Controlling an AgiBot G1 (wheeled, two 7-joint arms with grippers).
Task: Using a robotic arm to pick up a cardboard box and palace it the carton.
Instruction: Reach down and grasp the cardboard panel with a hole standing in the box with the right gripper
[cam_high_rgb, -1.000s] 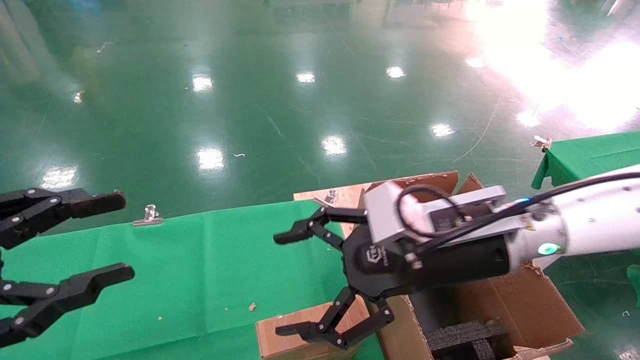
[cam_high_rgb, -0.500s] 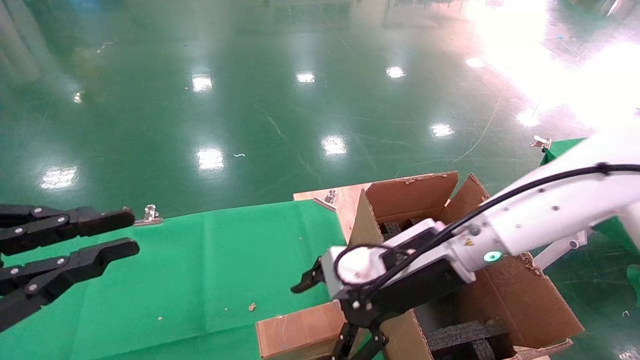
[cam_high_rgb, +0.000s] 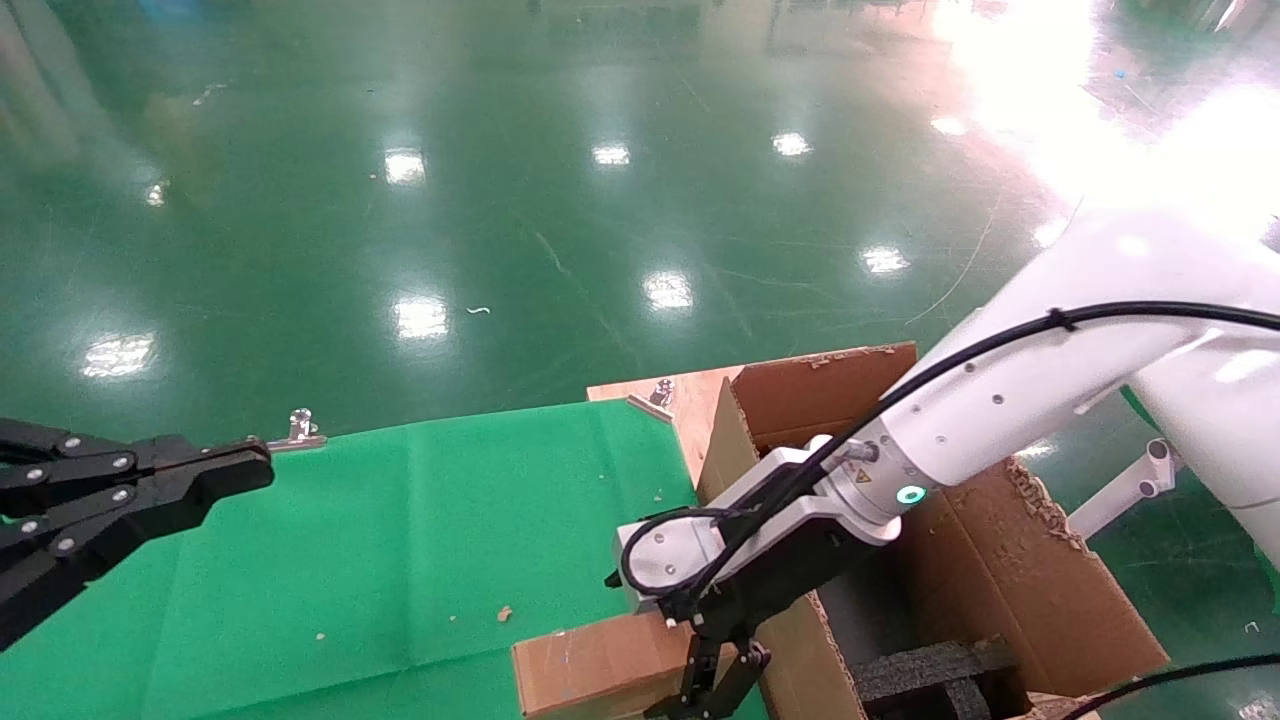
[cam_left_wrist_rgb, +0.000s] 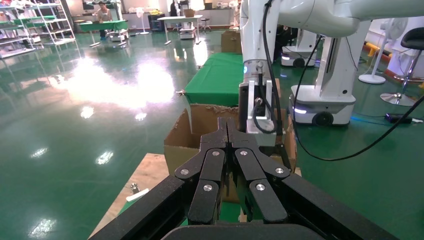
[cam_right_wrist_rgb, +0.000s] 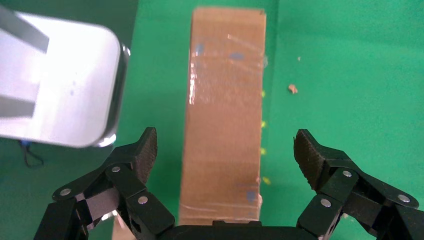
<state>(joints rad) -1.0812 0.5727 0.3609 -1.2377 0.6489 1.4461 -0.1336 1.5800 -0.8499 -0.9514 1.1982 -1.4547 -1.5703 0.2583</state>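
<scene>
Green cloth covers my bench, with one cardboard box lying at its near edge, just beside the one open carton. I count two metal clips on the bench's far edge. My right gripper hangs directly over the cardboard box, fingers spread wide on either side, not touching it. My left gripper is parked off to the left above the cloth, fingers pressed together.

Robot lab hall: glossy green floor, other robots, shelving.
</scene>
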